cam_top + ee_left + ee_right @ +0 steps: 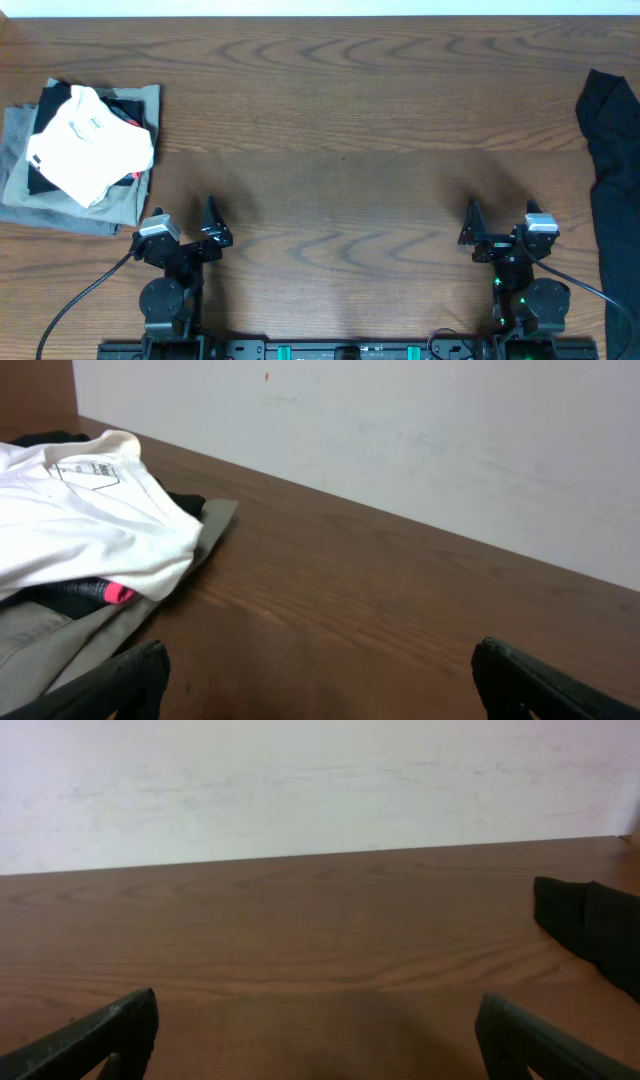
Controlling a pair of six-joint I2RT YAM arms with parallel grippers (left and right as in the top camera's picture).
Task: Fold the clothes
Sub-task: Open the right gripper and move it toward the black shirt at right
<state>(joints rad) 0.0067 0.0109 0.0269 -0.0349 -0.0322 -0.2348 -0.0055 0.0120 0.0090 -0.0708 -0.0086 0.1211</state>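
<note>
Both left fingers and right fingers are spread, empty; black T-shirt is stretched front-to-back, rightward of the right fingers.

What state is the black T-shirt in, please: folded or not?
Unfolded: the black T-shirt lies rumpled along the right edge of the table, partly out of frame.

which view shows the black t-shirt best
Overhead: the black T-shirt lies at the right edge of the table, partly cropped. The right wrist view catches only a corner; the left wrist view misses it.
</note>
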